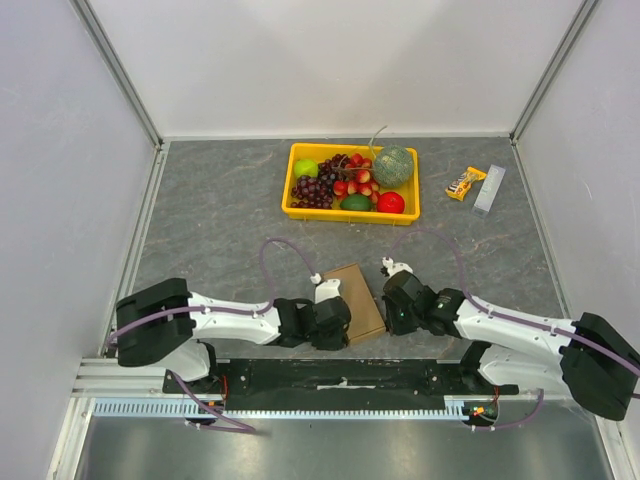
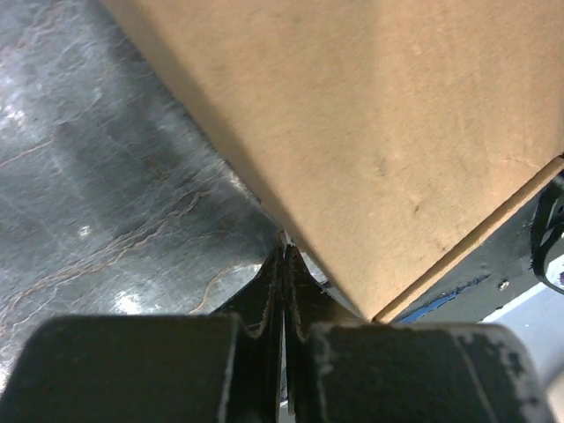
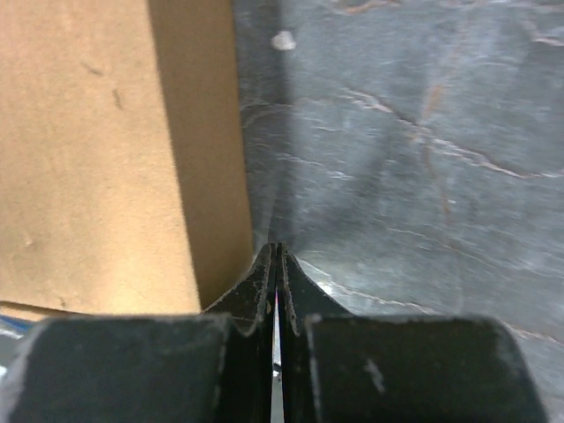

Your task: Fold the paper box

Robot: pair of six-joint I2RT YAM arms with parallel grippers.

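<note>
the flat paper box (image 1: 358, 297) lies on the desk (image 1: 220, 220); left gripper (image 2: 282, 251) and right gripper (image 3: 278, 256), both clenched and empty, sit just beside the box, one on each side.

A yellow tray (image 1: 350, 216) is sitting at the far middle of the grey marbled counter (image 1: 220, 230), holding a green apple (image 1: 306, 168), dark grapes (image 1: 315, 188), a netted melon (image 1: 393, 166) and a round red fruit (image 1: 391, 202). To its right a yellow snack packet (image 1: 465, 183) is lying just beside a slim pale box (image 1: 489, 190)
</note>
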